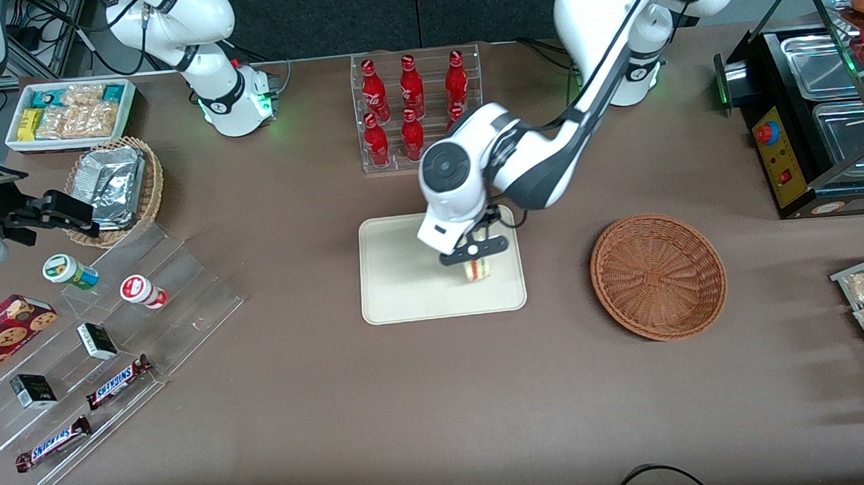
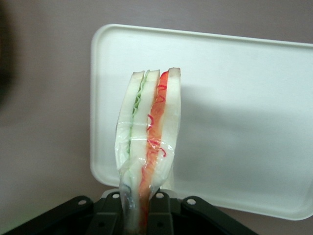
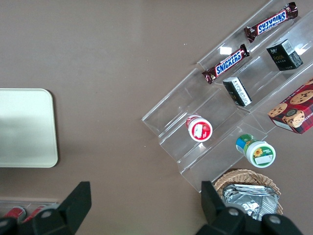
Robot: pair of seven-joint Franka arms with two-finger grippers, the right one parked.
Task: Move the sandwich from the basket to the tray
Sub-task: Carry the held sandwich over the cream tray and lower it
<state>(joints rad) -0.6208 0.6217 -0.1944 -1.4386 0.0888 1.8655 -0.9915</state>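
The tray is lying flat on the brown counter, its low rounded rim showing on every side, with bare counter running between it and the reddish-brown basket, which is sitting well apart toward the working arm's end. A clear rack of red bottles is standing farther from the front camera than the tray, leaving a strip of counter between them, and clear stepped shelves with Snickers bars are sitting toward the parked arm's end. The claw is hanging over the part of the tray nearest the basket, just inside the rim. The sandwich is sitting between the claw's fingers, its wrapped wedge sticking out from them with the green and red-orange filling layers on its cut edge facing the wrist camera, and the pale tray surface is lying under it. The claw is pressing together on the sandwich's narrow end, pinching the clear wrap and bread. Whether the sandwich's free end is touching the tray cannot be told.
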